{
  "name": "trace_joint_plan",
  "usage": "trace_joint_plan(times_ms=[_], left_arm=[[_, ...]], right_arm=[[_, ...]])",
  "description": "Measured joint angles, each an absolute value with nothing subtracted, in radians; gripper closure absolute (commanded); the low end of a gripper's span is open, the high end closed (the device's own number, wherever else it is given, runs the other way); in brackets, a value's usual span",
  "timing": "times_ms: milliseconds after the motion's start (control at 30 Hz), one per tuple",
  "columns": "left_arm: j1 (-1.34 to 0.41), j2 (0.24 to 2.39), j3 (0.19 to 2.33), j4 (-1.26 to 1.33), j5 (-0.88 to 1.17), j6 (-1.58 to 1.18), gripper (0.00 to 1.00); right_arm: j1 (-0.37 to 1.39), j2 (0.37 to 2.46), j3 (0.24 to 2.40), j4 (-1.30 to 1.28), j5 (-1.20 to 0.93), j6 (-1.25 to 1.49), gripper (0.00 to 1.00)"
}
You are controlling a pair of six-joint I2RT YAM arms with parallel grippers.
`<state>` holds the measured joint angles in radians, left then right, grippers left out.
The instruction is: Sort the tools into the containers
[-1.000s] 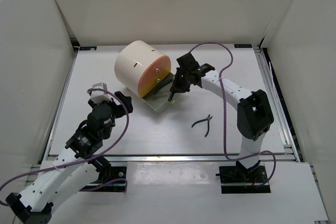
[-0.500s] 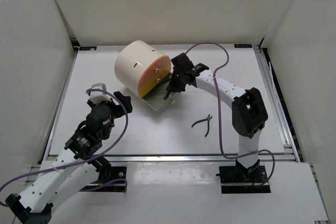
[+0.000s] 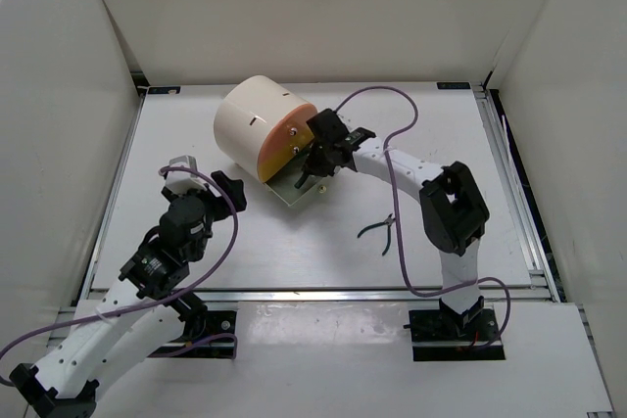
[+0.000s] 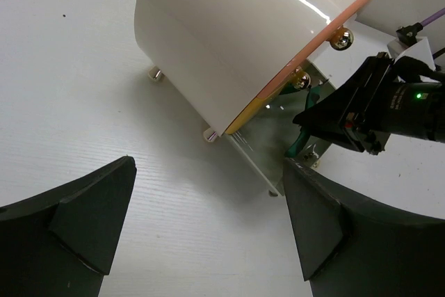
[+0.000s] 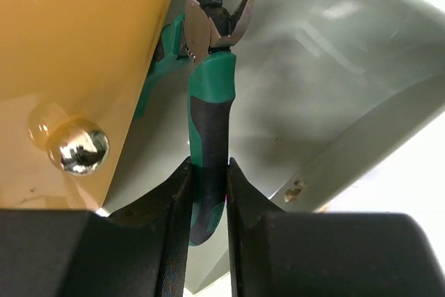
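The cream drum cabinet (image 3: 257,124) lies on its side with its peach-orange face (image 3: 291,141) toward my right arm. Its lowest grey-green drawer (image 3: 294,190) is pulled open. My right gripper (image 3: 313,167) is shut on dark-green-handled cutters (image 5: 209,123) and holds them head-first inside the open drawer (image 5: 327,81), beside the face (image 5: 83,33). Another green handle (image 5: 157,74) shows deeper in the drawer. A second pair of pliers (image 3: 378,230) lies on the table. My left gripper (image 3: 226,189) is open and empty, left of the drum (image 4: 222,39).
Two brass knobs (image 4: 341,38) (image 4: 300,80) show on the face; one is close to my right fingers (image 5: 80,147). The right arm's purple cable (image 3: 397,183) hangs over the table pliers. White walls enclose the table on three sides.
My right gripper has moved left with the cutters, from just off the drawer's right end to over the open drawer against the drum's face. The left arm has stayed put.
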<state>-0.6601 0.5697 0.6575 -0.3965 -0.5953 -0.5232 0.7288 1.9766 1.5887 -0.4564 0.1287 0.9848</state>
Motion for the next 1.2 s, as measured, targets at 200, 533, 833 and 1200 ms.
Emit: trace_joint_plan(times_ms=[200, 533, 833, 1200], left_arm=[[-0.66, 0.558, 0.657, -0.397, -0.595, -0.524, 0.02], [-0.66, 0.558, 0.657, -0.397, -0.593, -0.529, 0.02], [-0.66, 0.563, 0.657, -0.396, -0.591, -0.528, 0.02], [-0.66, 0.573, 0.658, -0.389, -0.591, -0.514, 0.02]], right_arm=[[0.769, 1.977, 1.578, -0.442, 0.17, 1.001, 0.94], [0.788, 1.987, 1.572, -0.396, 0.184, 1.016, 0.37], [0.776, 1.9, 1.572, -0.414, 0.227, 0.973, 0.35], [0.614, 1.4, 1.237, -0.556, 0.275, 0.829, 0.44]])
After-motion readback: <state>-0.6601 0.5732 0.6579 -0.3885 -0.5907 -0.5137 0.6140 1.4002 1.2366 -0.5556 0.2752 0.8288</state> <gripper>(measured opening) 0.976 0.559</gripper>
